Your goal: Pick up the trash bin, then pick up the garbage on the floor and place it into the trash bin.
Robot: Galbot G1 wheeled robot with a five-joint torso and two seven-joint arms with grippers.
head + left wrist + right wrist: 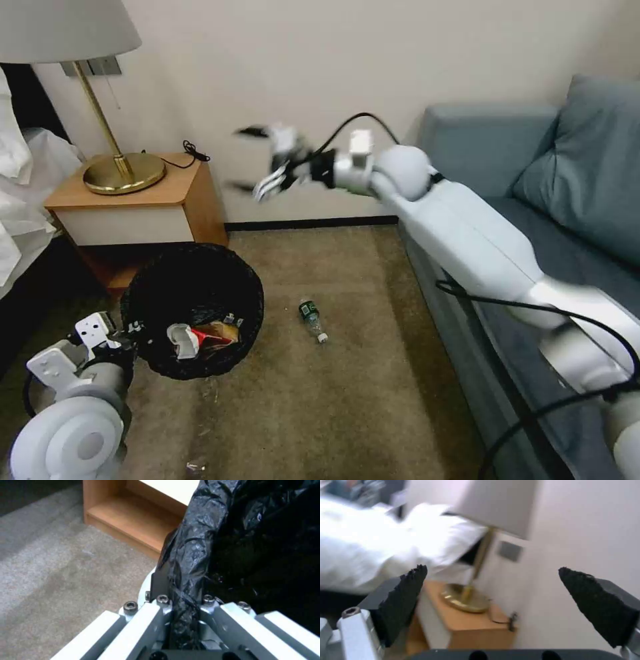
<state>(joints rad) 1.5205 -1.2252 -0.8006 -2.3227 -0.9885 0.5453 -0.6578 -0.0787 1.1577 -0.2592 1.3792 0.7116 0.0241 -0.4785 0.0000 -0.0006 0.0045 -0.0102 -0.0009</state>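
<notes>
Bin (193, 310) at left, pinched by its bagged rim in left gripper (127, 331), held low and mouth up to take litter; some wrappers (203, 335) already inside. Bottle (312, 319) on carpet, just beside bin. Right gripper (252, 160) raised near wall, spread wide, empty.

black bin liner (193, 300), green-label bottle (312, 320), tan carpet (320, 400)

The black-lined trash bin (193, 308) holds crumpled wrappers (203, 335); a small clear bottle (312, 320) lies on its side on the carpet nearby.
</notes>
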